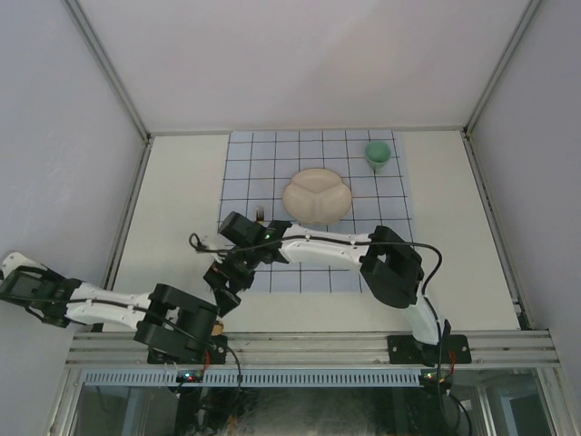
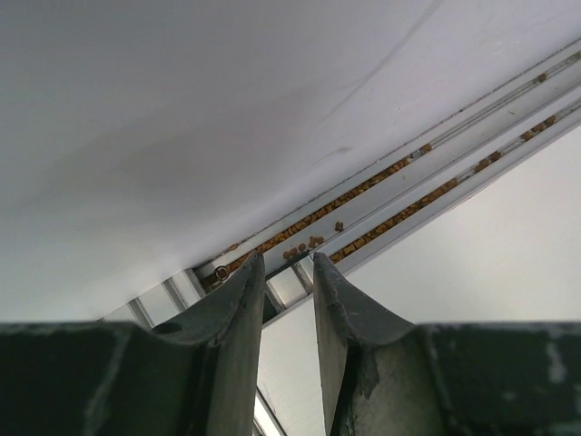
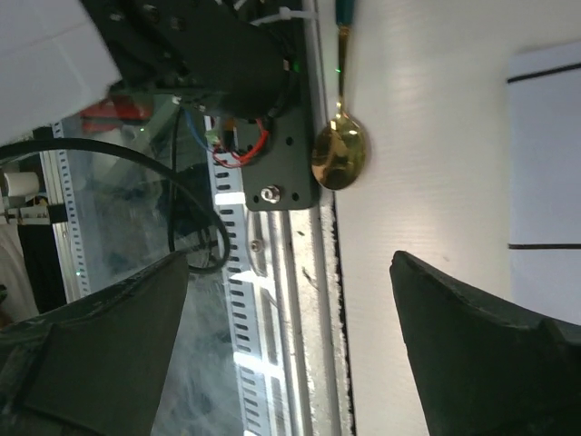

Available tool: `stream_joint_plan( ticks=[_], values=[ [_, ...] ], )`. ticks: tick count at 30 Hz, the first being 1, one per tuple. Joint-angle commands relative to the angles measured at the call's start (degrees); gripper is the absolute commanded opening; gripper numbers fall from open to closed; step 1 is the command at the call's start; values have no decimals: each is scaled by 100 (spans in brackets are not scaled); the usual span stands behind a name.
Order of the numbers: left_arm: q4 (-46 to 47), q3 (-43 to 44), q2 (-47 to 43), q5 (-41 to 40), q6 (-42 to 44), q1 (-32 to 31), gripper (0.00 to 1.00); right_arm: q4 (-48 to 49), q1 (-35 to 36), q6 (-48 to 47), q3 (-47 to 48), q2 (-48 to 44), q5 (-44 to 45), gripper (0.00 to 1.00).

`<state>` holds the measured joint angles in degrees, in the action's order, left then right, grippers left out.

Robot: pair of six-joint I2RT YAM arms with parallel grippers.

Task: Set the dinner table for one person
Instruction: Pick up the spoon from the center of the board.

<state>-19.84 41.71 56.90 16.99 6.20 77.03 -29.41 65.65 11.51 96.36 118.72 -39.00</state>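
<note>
The dinner table [image 1: 182, 209] is a matte, plain cream-white rectangle that fills the floor of the booth. On its middle lies a pale-blue cloth [image 1: 309, 154] with dark grid lines. On the cloth sit a round cream plate [image 1: 317, 197] with three compartments and, at the far right corner, a small green cup [image 1: 379, 154].

The right gripper [image 3: 289, 263] has its dark fingers spread wide, with nothing between them. It looks at a spoon [image 3: 339, 154] with a glossy golden bowl, lying on the bare table at the near edge; its green handle is cut off by the frame.

The left gripper [image 2: 283, 263] shows only a narrow gap and holds nothing (it faces a white wall and a grooved aluminium rail [image 2: 408, 195]). A small dark object left of the plate is too small to identify.
</note>
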Motion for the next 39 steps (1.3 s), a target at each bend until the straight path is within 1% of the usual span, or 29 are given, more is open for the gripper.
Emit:
stream_joint_plan(
  ticks=[1, 4, 8, 11, 18, 25, 35, 39],
  values=[
    [194, 439, 26, 261, -16, 204, 32, -106, -387, -72, 33, 477, -425, 87],
    [173, 455, 45, 325, -21, 258, 32, -205, -525, -74, 72, 812, -681, 82],
    [194, 419, 74, 399, -48, 280, 32, -320, -546, -169, 159, 1174, -895, 80],
    [240, 375, 96, 409, -40, 285, 32, -326, -526, -149, 207, 1243, -1011, 79],
    [276, 336, 165, 410, 20, 310, 32, -424, -386, -268, 332, 1228, -953, 78],
    [310, 378, 252, 448, 30, 390, 32, -400, -164, -421, 362, 996, -531, 78],
    [253, 461, 217, 547, 68, 511, 32, -488, -104, -206, 1253, 1642, -489, 76],
    [192, 529, 225, 604, 91, 542, 32, -470, -95, -87, 1461, 1831, -499, 76]
  ],
)
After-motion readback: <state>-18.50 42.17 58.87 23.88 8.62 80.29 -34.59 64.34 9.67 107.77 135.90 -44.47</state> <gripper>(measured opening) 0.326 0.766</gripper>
